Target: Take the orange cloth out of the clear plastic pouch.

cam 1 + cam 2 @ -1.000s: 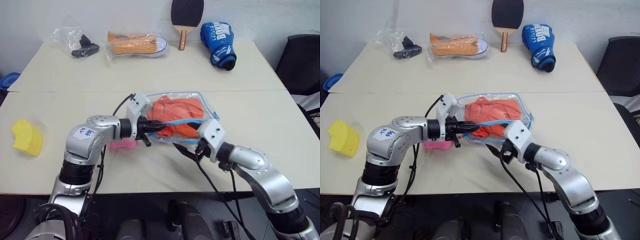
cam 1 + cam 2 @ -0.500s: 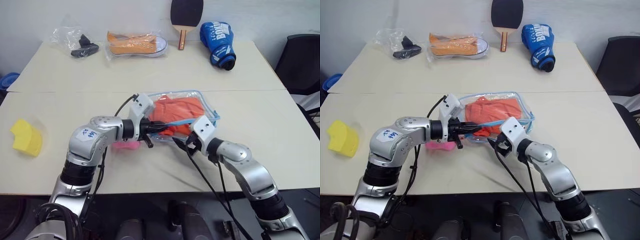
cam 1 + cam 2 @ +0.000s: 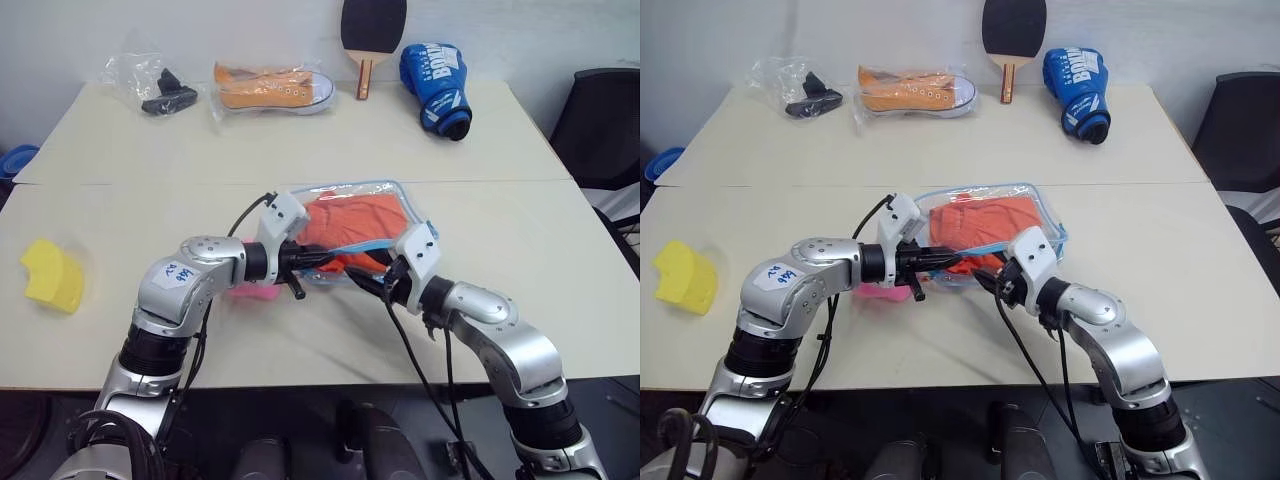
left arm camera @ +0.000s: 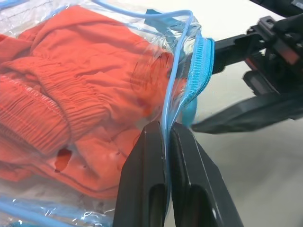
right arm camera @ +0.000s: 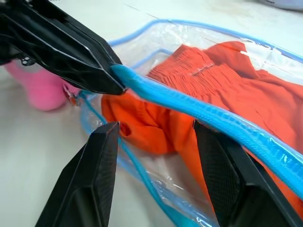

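One orange cloth (image 5: 189,101), soft, light, bunched inside the clear pouch (image 3: 415,215) mid-table; best pinched at a fold near the mouth. Left gripper (image 4: 163,137) is clamped on the slippery blue zipper edge. Right gripper (image 5: 156,142) is half open, straddling the mouth, holding nothing.

Along the table's (image 3: 300,140) far edge lie a bagged black item (image 3: 160,95), a bagged orange sneaker (image 3: 270,88), a paddle (image 3: 372,30) and a blue boxing glove (image 3: 437,85). A yellow sponge (image 3: 53,274) sits far left.
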Controlling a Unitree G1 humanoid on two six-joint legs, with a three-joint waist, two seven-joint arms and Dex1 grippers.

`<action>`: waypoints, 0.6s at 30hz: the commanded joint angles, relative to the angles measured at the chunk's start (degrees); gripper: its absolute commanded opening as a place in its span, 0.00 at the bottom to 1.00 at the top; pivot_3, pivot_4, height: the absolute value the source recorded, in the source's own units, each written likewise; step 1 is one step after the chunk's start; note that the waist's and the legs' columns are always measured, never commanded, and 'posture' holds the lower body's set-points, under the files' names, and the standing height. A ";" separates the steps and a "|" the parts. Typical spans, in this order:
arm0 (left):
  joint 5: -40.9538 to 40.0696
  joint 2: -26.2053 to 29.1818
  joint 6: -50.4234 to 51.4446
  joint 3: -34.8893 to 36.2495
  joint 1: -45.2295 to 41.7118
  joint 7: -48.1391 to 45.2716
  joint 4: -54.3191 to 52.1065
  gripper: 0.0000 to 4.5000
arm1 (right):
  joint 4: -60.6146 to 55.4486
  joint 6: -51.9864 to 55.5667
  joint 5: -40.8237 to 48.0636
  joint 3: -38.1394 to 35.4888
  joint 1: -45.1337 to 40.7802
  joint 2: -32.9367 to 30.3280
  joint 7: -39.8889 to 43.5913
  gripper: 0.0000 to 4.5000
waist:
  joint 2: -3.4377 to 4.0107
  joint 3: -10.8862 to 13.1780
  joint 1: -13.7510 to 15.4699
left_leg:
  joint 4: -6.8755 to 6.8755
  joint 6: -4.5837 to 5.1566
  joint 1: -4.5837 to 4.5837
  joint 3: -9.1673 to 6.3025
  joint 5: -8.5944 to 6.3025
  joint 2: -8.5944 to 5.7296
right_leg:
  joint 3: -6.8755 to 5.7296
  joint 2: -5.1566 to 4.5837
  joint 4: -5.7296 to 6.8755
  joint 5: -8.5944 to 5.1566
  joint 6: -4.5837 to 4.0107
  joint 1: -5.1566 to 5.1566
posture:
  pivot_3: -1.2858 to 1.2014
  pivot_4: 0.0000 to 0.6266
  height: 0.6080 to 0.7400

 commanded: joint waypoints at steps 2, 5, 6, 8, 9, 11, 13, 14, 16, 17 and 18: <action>-0.72 0.25 -1.26 0.21 0.23 0.12 -2.72 0.04 | 2.35 -4.19 -9.19 2.63 -1.84 -2.74 -4.22 0.57 | 0.00 0.00 0.00 | 0.00 0.00 0.00 0.01 0.00 -0.01 | 0.01 0.00 0.00 0.00 0.00 0.00 | 0.52 0.24 1.00; -0.89 0.02 -1.16 0.06 -0.02 0.19 -2.82 0.04 | 5.50 -8.67 -14.63 7.11 -2.32 -4.08 -3.87 0.57 | 0.00 0.00 -0.02 | -0.03 0.00 0.00 0.00 0.00 0.00 | 0.01 0.02 -0.01 -0.01 -0.01 0.00 | 0.52 0.24 1.00; -0.92 -0.04 -1.12 0.05 -0.13 0.22 -2.79 0.04 | 6.43 -10.19 -16.34 8.43 -2.45 -4.54 -3.63 0.57 | 0.00 0.00 -0.04 | -0.05 -0.01 0.00 0.00 0.00 0.00 | 0.01 0.02 -0.02 -0.01 -0.01 -0.01 | 0.52 0.24 1.00; -0.91 -0.10 -1.21 -0.01 -0.39 0.26 -2.59 0.04 | 7.52 -11.71 -17.76 9.76 -2.87 -4.31 -3.27 0.57 | 0.00 0.00 -0.01 | -0.04 -0.01 0.00 0.01 0.00 0.00 | 0.01 0.02 -0.03 -0.01 -0.01 -0.01 | 0.52 0.24 1.00; -0.91 -0.14 -1.26 0.01 -0.58 0.27 -2.37 0.04 | 7.99 -12.17 -18.51 10.33 -3.27 -4.08 -3.27 0.57 | 0.00 0.00 0.00 | -0.04 -0.01 0.00 0.01 0.00 0.00 | 0.01 0.02 -0.03 -0.01 -0.01 -0.01 | 0.52 0.24 1.00; -0.91 -0.22 -1.40 0.10 -0.93 0.31 -2.00 0.04 | 9.68 -13.77 -21.70 12.09 -4.47 -4.03 -4.01 0.57 | 0.00 0.00 -0.05 | -0.03 -0.01 0.00 0.01 0.00 0.00 | 0.01 0.01 -0.03 -0.01 -0.01 -0.01 | 0.52 0.24 1.00; -0.97 -0.38 -1.41 0.20 -1.25 0.37 -1.76 0.04 | 12.54 -14.97 -26.44 14.15 -6.28 -3.93 -6.10 0.57 | 0.00 0.00 -0.08 | -0.03 -0.01 0.00 0.02 0.00 0.00 | 0.01 0.01 -0.02 -0.01 -0.01 -0.01 | 0.52 0.24 1.00; -1.05 -0.50 -1.36 0.25 -1.40 0.42 -1.73 0.04 | 14.30 -14.40 -28.75 15.17 -7.27 -3.72 -7.08 0.57 | 0.00 0.00 -0.07 | -0.03 -0.01 0.01 0.02 0.01 0.00 | 0.01 0.01 -0.02 -0.01 -0.01 -0.01 | 0.52 0.24 1.00; -1.20 -0.72 -1.19 0.31 -1.68 0.51 -1.71 0.04 | 17.05 -14.52 -32.01 16.66 -8.60 -3.47 -7.97 0.57 | 0.00 0.00 -0.06 | -0.03 -0.02 0.01 0.01 0.01 0.00 | 0.01 0.01 -0.02 -0.01 -0.02 -0.01 | 0.52 0.24 1.00; -1.29 -0.84 -1.09 0.36 -1.81 0.60 -1.74 0.04 | 18.36 -14.82 -33.71 17.54 -9.23 -3.40 -8.30 0.57 | 0.00 0.00 -0.05 | -0.03 -0.02 0.00 0.01 0.01 0.00 | 0.01 0.01 -0.03 -0.01 -0.02 -0.01 | 0.52 0.24 1.00; -1.38 -0.94 -0.99 0.42 -1.93 0.68 -1.73 0.04 | 19.38 -15.01 -34.79 17.94 -9.61 -3.18 -8.52 0.57 | 0.00 0.00 -0.05 | -0.03 -0.02 0.00 0.01 0.01 0.01 | 0.01 0.01 -0.04 -0.01 -0.01 -0.01 | 0.52 0.24 1.00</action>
